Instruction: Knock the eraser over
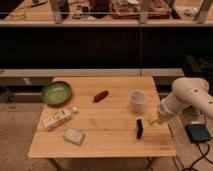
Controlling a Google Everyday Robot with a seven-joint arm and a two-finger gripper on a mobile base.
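The eraser [139, 128], a small narrow black block, stands on the wooden table [105, 142] near its front right. My gripper [151, 121] is just right of the eraser but well above the table, at the end of the white arm [187, 97] that reaches in from the right. A white cup [137, 100] stands behind the eraser.
A green bowl [56, 92] sits at the table's back left. A white printed carton [57, 119] and a pale flat pad [73, 136] lie at the front left. A reddish-brown oblong thing [100, 96] lies mid-table. A dark box [199, 133] sits on the floor at right.
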